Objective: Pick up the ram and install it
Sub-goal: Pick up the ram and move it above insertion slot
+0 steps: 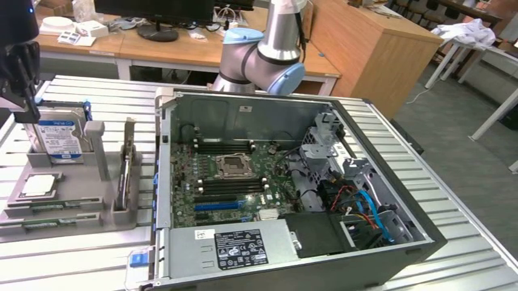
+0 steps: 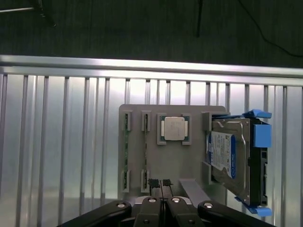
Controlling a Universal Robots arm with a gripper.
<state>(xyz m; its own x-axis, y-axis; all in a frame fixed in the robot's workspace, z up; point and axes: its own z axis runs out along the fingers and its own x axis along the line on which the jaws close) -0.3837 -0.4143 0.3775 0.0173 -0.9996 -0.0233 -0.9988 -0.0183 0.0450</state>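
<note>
Two green ram sticks stand on edge in narrow slots of a grey holder (image 2: 151, 161); the outer ram (image 2: 126, 151) shows best in the wrist view. In the exterior view these sticks (image 1: 48, 209) sit at the holder's near end. My gripper (image 2: 160, 183) hangs well above the holder with its black fingertips (image 2: 154, 182) pressed together and nothing showing between them. In the exterior view the gripper (image 1: 18, 79) is the dark shape at the far left, above the holder. The open computer case (image 1: 404, 242) shows a motherboard with black memory slots (image 1: 227, 185).
On the holder also sit a silver processor chip (image 2: 173, 128) and a silver-and-blue hard drive (image 2: 232, 156). A thin upright board (image 1: 127, 167) stands at the holder's edge nearest the case. Everything rests on a ribbed metal table (image 1: 453, 200). Desks stand behind.
</note>
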